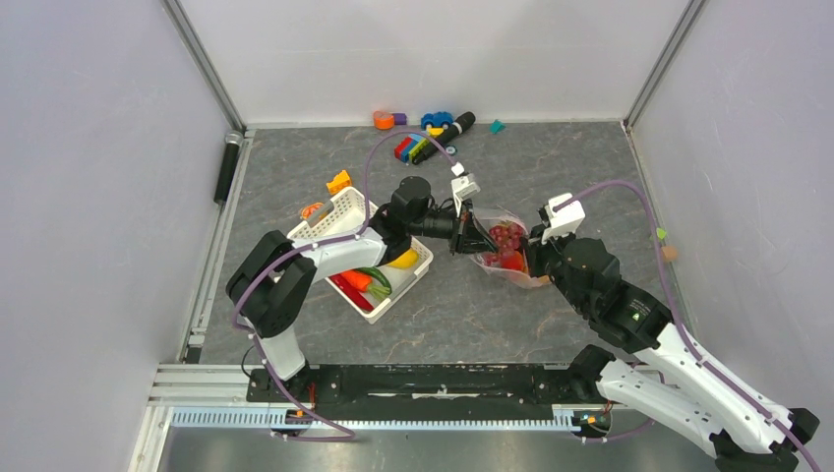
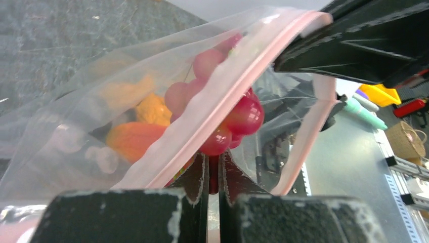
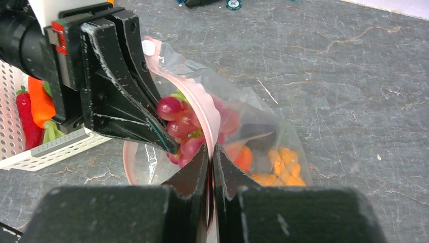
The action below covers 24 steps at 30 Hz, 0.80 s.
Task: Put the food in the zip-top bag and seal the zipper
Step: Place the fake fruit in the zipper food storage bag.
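Because the soft zip-top bag (image 3: 253,109), lying at 3 o'clock of the white basket (image 1: 334,211), would likely slump shut, the right gripper (image 3: 210,154) pinches its zipper (image 3: 200,98) from 3 o'clock. This props the mouth open toward 9 o'clock, where the left gripper (image 2: 213,172), jaws narrowed on the grapes (image 2: 245,114), holds them at the opening.

White panels (image 1: 433,59) enclose a lab's robot table (image 1: 570,167).

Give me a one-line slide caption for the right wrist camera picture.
Right gripper pinches the pink zipper of the open bag, left gripper holds grapes at its mouth, orange food inside.
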Each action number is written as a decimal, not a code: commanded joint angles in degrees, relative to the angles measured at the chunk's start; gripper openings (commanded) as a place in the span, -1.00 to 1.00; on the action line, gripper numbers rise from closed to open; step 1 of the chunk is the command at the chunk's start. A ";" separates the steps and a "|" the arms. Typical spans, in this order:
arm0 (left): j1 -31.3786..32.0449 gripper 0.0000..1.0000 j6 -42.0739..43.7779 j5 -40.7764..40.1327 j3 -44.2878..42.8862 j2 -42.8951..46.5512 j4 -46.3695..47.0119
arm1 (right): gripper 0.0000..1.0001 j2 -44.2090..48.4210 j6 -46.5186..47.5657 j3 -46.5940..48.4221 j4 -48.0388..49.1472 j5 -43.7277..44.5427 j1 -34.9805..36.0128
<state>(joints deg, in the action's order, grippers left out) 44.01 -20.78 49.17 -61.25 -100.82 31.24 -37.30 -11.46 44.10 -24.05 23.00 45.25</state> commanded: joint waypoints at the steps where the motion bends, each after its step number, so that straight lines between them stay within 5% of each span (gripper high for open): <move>1: 0.16 -0.96 5.15 -4.21 -0.80 0.15 -5.00 | -0.80 0.24 0.26 -0.06 2.51 0.41 0.10; 3: 0.20 -0.93 6.42 -5.49 -1.01 0.52 -7.60 | -0.80 0.05 0.18 -0.06 2.47 1.04 0.10; 7: 0.20 -0.37 6.92 -6.72 -1.15 1.51 -10.07 | -0.80 0.10 0.00 -0.15 2.51 1.27 0.11; 12: 0.83 0.03 7.15 -6.40 -1.05 3.93 -11.76 | -0.80 0.07 -0.01 -0.15 2.45 1.60 0.14; 13: 1.25 0.23 7.61 -6.41 -1.06 4.62 -12.54 | -0.80 0.00 -0.02 -0.15 2.50 1.58 0.10; 14: 1.56 0.85 8.07 -6.55 -1.18 5.19 -13.49 | -0.80 -0.06 0.03 -0.15 2.48 1.60 0.10; 15: 1.96 0.99 8.65 -6.62 -1.23 6.04 -14.55 | -0.80 -0.15 0.03 -0.11 2.48 1.65 0.05; 24: 2.66 0.99 6.16 -11.83 0.26 13.93 -19.18 | -0.80 -0.39 0.00 -0.15 2.45 1.51 0.10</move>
<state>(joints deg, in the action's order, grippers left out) 46.68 -15.27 41.34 -61.10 -91.96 14.41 -37.85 -11.53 43.99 -24.01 23.79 45.25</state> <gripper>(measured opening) 0.993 0.098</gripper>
